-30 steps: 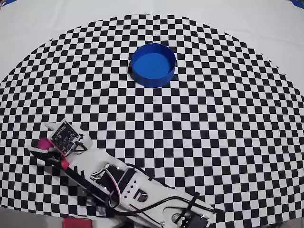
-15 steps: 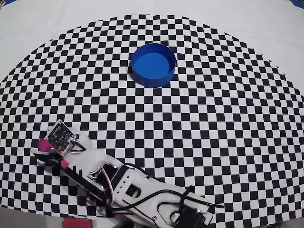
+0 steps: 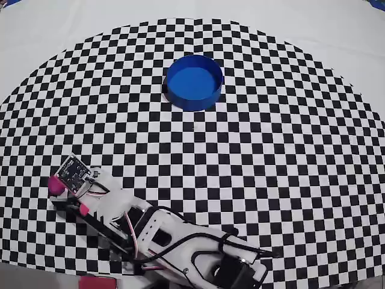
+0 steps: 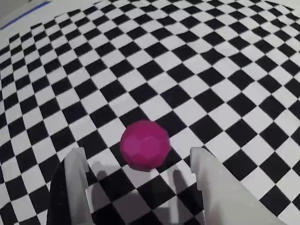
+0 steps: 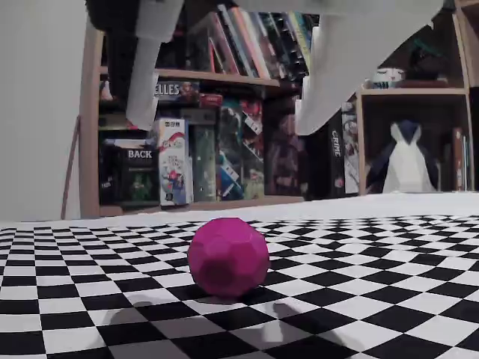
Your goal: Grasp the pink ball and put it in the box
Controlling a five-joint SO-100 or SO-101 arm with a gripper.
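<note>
Pink ball (image 4: 145,144): lying on the checkered mat (image 3: 289,156), at the near left in the overhead view (image 3: 56,185); in the fixed view (image 5: 227,256) it is resting on the mat with nothing touching it.

Gripper (image 4: 138,161): hanging over the ball with its jaws spread wide; in the wrist view one white finger (image 4: 77,183) is showing left of the ball and the other (image 4: 220,187) right of it, both clear of it. In the fixed view the fingertips (image 5: 142,97) are hovering above the ball, one to each side.

Box (image 3: 194,82): a round blue container sitting at the far centre of the mat in the overhead view, well apart from the ball and the arm.

Arm (image 3: 162,235): reaching in from the near edge of the overhead view toward the near left.

Background: shelves of books and game boxes (image 5: 217,149) are standing beyond the mat in the fixed view.
</note>
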